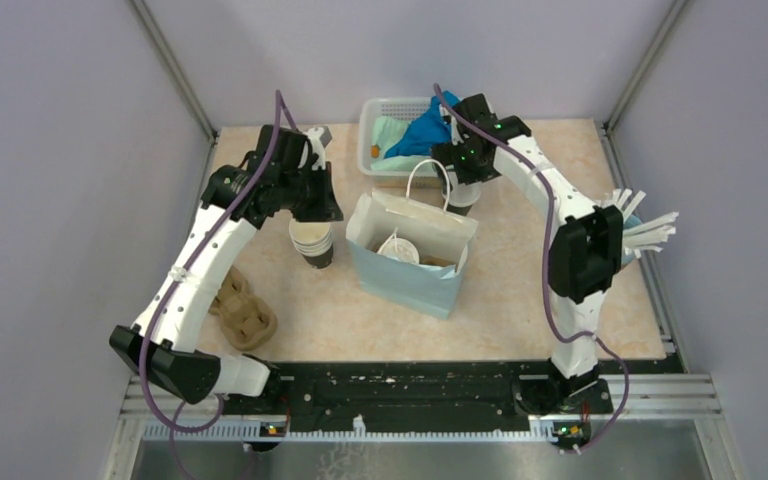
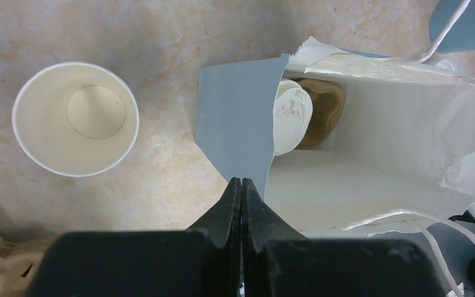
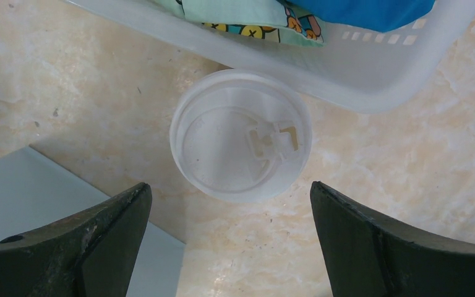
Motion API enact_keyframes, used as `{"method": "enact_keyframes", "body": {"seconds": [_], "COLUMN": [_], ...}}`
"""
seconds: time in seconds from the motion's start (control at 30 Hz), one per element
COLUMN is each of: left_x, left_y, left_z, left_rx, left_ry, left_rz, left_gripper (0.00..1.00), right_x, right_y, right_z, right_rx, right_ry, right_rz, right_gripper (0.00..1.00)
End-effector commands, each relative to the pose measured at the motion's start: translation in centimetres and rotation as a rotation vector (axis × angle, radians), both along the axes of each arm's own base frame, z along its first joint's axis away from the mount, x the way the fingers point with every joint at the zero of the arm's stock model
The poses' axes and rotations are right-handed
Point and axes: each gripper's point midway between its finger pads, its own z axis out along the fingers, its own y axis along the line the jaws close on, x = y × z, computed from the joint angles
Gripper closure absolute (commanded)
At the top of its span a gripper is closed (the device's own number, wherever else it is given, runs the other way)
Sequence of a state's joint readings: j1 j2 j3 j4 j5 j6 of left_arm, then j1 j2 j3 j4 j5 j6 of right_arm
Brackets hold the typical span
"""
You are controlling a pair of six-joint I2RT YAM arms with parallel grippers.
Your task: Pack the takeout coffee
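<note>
Left wrist view, fingers: my left fingers point(image 2: 241, 198) are clenched flat together at the rim of the paper bag point(image 2: 235, 117); its near wall is not between the tips, so I judge that I am pinching nothing.
Right fingers point(image 3: 111, 235): released, spread wide either side of the lidded cup point(image 3: 241, 151), touching nothing.
Lidded cup, place: upright on the surface, just beside the white basket point(image 3: 359, 80) and outside the bag.
Lidded cup, handling: likely light; thin paper wall that dents under a hard squeeze, lid may pop. Hold the ribbed wall below the lid, gently, and keep it upright.
Open cup point(image 2: 74, 120): no lid, nothing inside, standing on the surface near the bag. Its rim is soft, so take it lower down.
Paper bag, contents: one packed cup point(image 2: 292, 120) with its lid on, against a brown pulp tray point(image 2: 325, 108); room remains.
Basket, contents: blue cloth point(image 3: 359, 9) and printed fabric.
Surface, other: a spare pulp tray point(image 1: 243, 312) lies well apart from the bag.
</note>
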State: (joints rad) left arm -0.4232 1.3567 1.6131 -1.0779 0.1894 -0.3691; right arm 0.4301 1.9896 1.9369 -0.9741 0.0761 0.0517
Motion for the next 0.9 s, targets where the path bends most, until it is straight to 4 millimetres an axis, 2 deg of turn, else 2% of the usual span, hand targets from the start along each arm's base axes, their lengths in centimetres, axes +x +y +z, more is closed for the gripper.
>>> {"method": "enact_keyframes", "body": {"seconds": [0.0, 0.07, 0.2, 0.33, 0.77, 0.87], "left_x": [-0.5, -0.5, -0.4, -0.3, -0.6, -0.6], "left_y": [-0.1, -0.1, -0.4, -0.6, -0.5, -0.6], "left_z": [1.2, 1.5, 2.1, 2.5, 2.7, 2.6], "left_rx": [-0.035, -0.045, -0.059, -0.069, -0.071, -0.070], "left_ry": [-0.026, -0.036, -0.044, -0.047, -0.051, -0.047], "left_rz": [0.003, 0.005, -0.001, -0.007, -0.012, -0.016], "left_gripper": [0.99, 0.96, 0.84, 0.78, 0.76, 0.76], "right_x": [0.9, 1.0, 1.1, 1.1, 1.5, 1.5], "right_y": [0.6, 0.7, 0.9, 1.2, 1.0, 1.3], "right_z": [0.0, -0.2, -0.6, -1.1, -2.4, -1.9], "right_rx": [-0.021, -0.035, -0.055, -0.066, -0.097, -0.082], "right_ry": [-0.046, -0.045, -0.053, -0.053, -0.066, -0.079], "right_rz": [0.024, 0.026, 0.028, 0.030, 0.004, 0.012], "right_gripper": [0.01, 0.01, 0.01, 0.01, 0.01, 0.01]}}
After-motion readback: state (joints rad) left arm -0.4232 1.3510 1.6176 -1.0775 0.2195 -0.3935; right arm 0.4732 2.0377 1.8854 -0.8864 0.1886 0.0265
